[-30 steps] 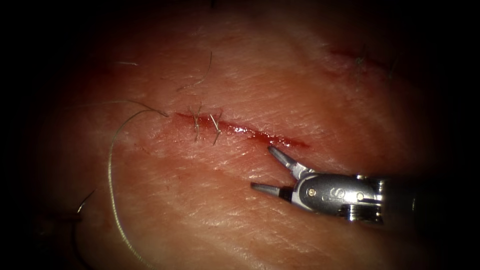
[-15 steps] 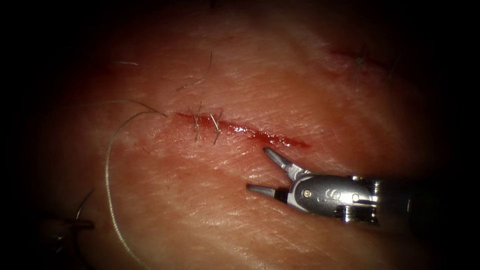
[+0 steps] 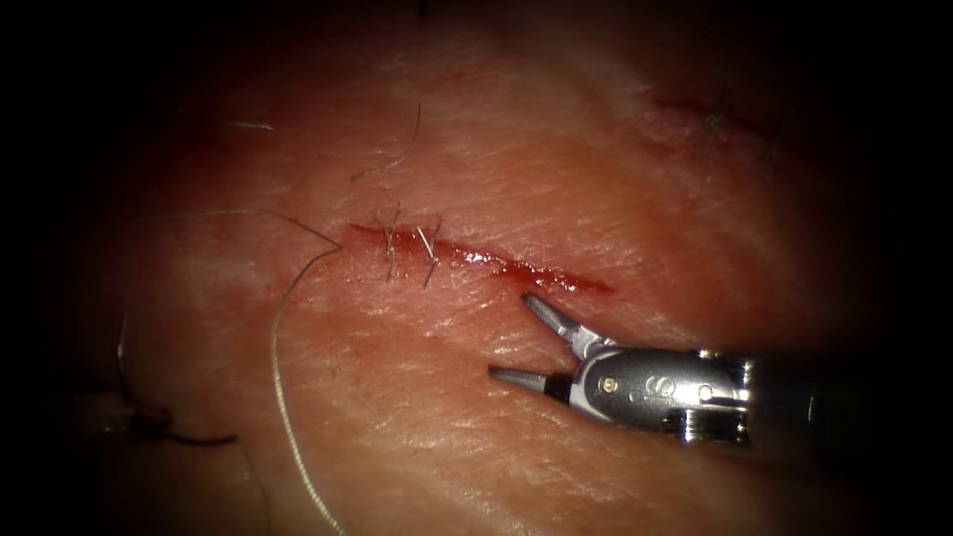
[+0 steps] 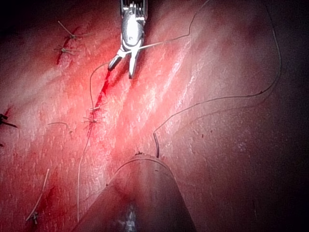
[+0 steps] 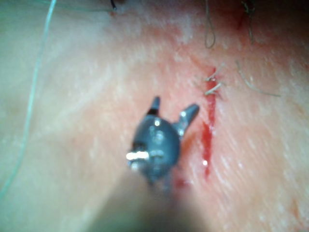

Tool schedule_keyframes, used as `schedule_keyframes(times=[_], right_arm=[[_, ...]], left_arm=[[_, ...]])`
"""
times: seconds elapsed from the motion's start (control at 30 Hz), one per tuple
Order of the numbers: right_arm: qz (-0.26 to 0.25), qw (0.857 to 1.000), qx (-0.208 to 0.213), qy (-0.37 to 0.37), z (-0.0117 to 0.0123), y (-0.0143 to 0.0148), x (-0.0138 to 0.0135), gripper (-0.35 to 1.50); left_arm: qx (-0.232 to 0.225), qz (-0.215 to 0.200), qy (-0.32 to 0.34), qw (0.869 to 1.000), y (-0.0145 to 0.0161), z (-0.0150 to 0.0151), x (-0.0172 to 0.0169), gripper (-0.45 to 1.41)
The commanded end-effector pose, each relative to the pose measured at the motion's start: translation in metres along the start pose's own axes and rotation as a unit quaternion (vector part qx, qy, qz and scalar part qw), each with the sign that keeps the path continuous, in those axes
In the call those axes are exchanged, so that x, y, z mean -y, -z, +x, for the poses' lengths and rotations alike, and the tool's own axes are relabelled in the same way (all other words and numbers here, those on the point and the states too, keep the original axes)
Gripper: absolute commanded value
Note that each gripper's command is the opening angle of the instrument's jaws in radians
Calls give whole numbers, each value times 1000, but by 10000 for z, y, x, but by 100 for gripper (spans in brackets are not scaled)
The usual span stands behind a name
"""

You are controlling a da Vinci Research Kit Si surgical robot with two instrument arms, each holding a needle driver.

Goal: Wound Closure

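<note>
Right tool (image 3: 521,337) jaws wide open, empty, just below the cut's (image 3: 476,258) right end. Thread (image 3: 281,377) trails from the cut's left end; it has swung rightward. Needle not made out. Next: likely regrasp.

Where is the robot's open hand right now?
In the endoscope view the right hand hovers open and holds nothing, just below the right end of the cut in the tissue.
</note>
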Motion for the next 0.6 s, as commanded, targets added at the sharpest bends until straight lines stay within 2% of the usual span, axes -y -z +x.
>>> schedule_keyframes(times=[0.03,0.23,0.6], right_arm=[[1,1000,-1,-1,-3,-5,4,148],[3,1000,1,-4,-2,6,-6,148],[-24,999,22,-19,0,57,-52,148]], left_arm=[[-8,-1,8,1000,-7,10,1,-45],[-37,27,32,998,-6,45,43,-45],[-86,51,61,993,-38,100,130,-45]])
